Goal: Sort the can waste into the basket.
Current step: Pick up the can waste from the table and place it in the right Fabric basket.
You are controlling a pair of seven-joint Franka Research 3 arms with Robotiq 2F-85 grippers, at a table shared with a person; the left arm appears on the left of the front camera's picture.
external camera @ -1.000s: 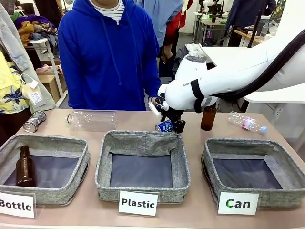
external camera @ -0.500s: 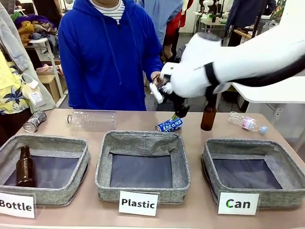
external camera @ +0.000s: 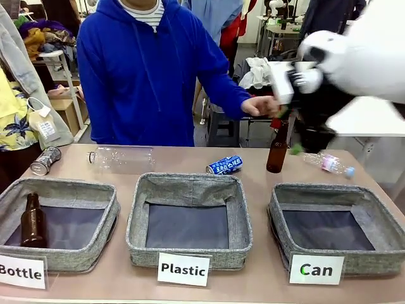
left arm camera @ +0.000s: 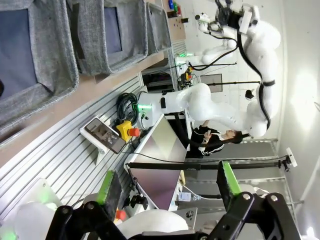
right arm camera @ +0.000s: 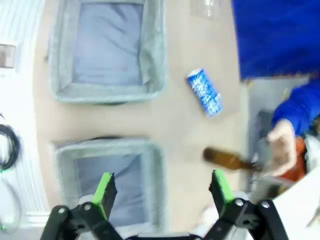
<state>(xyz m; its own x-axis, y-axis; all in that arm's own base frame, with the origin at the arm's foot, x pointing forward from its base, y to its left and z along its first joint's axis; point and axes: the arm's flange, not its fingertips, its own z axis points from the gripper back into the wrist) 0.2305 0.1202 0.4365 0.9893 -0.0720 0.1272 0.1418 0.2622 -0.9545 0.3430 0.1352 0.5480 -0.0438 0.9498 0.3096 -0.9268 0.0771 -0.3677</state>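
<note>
My right gripper (right arm camera: 162,187) hangs high at the right of the front view, green-padded jaws spread wide with nothing between them. My left gripper (left arm camera: 167,182) is likewise spread and empty.

The small blue metal drink can with white lettering (external camera: 224,165) lies on its side at frame centre, just behind the far rim of the grey fabric basket labelled "Plastic" (external camera: 190,182). The small silver metal can with dark print (external camera: 45,161) lies at the far left. The shallow grey fabric basket labelled "Can" (external camera: 335,190) sits lower right, nothing in it.

I judge both cans light, thin-walled and smooth, apt to roll or dent. I'd close squarely across the blue one's mid-barrel and squeeze gently.
</note>
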